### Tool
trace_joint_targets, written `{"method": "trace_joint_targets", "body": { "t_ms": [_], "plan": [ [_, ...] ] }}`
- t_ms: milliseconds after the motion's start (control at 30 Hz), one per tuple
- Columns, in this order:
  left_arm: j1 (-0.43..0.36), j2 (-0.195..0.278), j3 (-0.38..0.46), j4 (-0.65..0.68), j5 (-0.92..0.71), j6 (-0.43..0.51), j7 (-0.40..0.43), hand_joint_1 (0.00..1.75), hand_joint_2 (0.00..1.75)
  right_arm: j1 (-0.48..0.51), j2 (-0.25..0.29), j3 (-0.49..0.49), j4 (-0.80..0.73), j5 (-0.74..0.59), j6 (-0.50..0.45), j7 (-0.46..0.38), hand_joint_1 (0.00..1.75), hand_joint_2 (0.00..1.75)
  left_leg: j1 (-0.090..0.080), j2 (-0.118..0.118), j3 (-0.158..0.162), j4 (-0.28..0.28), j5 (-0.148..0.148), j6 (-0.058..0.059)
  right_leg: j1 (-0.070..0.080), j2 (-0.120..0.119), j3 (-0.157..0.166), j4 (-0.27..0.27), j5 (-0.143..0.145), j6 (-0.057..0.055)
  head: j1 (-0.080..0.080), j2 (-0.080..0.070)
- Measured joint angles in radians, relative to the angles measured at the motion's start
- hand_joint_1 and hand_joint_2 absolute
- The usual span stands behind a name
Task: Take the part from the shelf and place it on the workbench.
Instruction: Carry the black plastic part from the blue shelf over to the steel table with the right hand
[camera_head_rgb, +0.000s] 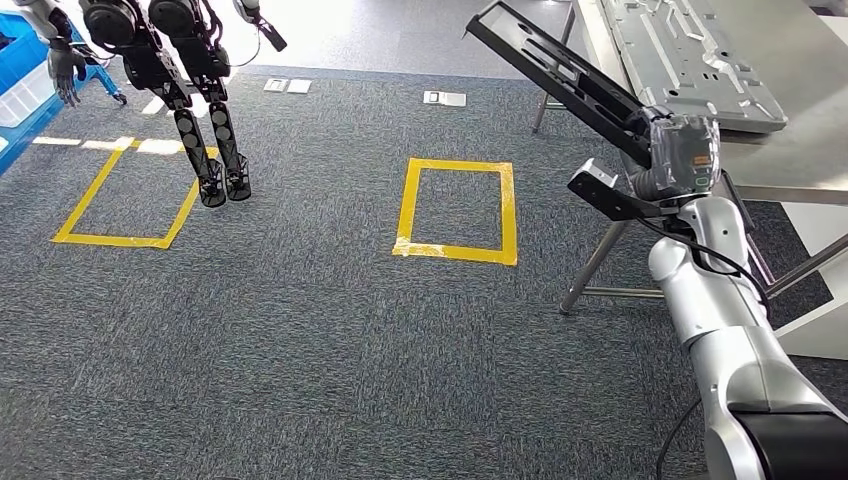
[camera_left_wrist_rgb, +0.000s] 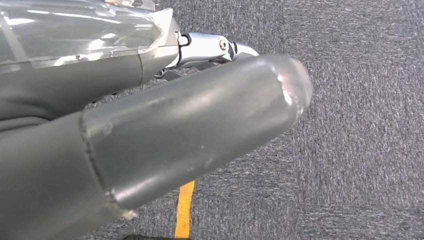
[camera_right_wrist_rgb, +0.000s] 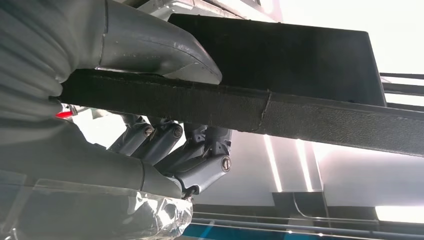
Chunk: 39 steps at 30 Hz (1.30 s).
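My right hand (camera_head_rgb: 682, 152) grips a long black flat part (camera_head_rgb: 560, 70) by one end. The part slants away from the hand, up and to the left, alongside the left edge of the grey workbench (camera_head_rgb: 800, 140). In the right wrist view the thumb (camera_right_wrist_rgb: 150, 50) presses on one face of the black part (camera_right_wrist_rgb: 300, 115) and the fingers (camera_right_wrist_rgb: 190, 150) curl under the other. My left hand (camera_left_wrist_rgb: 150, 140) hangs over the carpet with its thumb straight and nothing in it.
A large grey metal plate (camera_head_rgb: 690, 60) lies on the workbench, whose legs (camera_head_rgb: 598, 262) stand beside my right arm. Two yellow tape rectangles (camera_head_rgb: 460, 210) (camera_head_rgb: 130, 195) mark the carpet. Another robot (camera_head_rgb: 190, 90) stands at the far left near blue bins (camera_head_rgb: 20, 80).
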Motion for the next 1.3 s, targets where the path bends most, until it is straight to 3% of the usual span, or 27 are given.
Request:
{"method": "trace_joint_targets", "body": {
  "t_ms": [800,1067,1300],
  "plan": [
    [0.0,0.0,0.007,0.0,-0.007,0.006,0.0,0.0,0.0,0.0,0.019,-0.021,-0.003,-0.019,0.02,-0.01,1.73,1.75,0.0,0.0,-0.003,0.002,0.0,0.0,0.0,0.0,-0.003,0.004,0.0,0.0,0.0,0.0],
    [0.0,0.0,0.008,0.0,-0.008,0.01,0.0,0.0,0.0,0.0,0.022,-0.025,-0.003,-0.012,0.018,-0.019,1.73,1.75,0.0,-0.001,-0.023,0.02,-0.001,0.0,0.0,0.0,-0.025,0.022,-0.001,0.0,0.0,0.0],
    [0.0,0.0,0.008,0.0,-0.009,0.01,0.0,0.0,0.0,0.0,0.022,-0.025,-0.003,-0.011,0.018,-0.02,1.73,1.75,0.0,-0.001,-0.062,0.06,-0.008,0.0,0.0,0.0,-0.063,0.06,-0.006,0.005,0.0,0.0]
  ]
}}
